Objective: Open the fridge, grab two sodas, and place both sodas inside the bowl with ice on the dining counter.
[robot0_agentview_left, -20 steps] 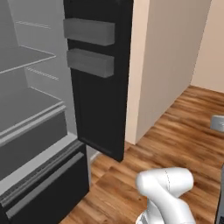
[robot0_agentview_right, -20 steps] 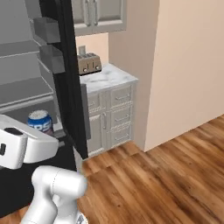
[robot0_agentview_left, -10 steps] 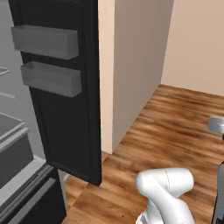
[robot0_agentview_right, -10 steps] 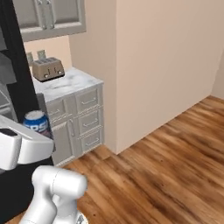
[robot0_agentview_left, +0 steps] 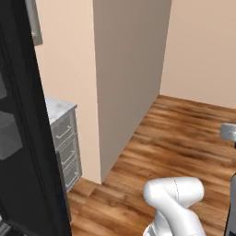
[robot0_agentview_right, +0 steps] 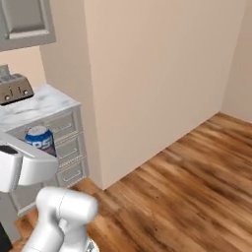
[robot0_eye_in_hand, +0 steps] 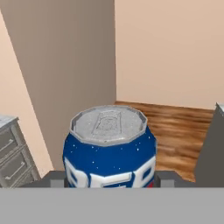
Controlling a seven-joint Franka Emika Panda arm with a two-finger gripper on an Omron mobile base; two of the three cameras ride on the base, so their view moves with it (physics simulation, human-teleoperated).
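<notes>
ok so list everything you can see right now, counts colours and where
soda: one, blue and white with a grey top, upright between the tool's fingers; also seen in the right base view
fridge: one, black, its open door along the left edge of the left base view
toaster: one, silver, on the marble counter at left
counter: two, one with a white-grey marble top over grey drawers, against the wall, the other at the right edge of the hand view
upper cabinet: one, grey, above the toaster
wall: beige, a jutting corner in the middle of both base views
floor: brown wood planks, right and bottom
tool: one, dark fingers either side of the soda, holding it
arm: one, white, bottom of the left base view
</notes>
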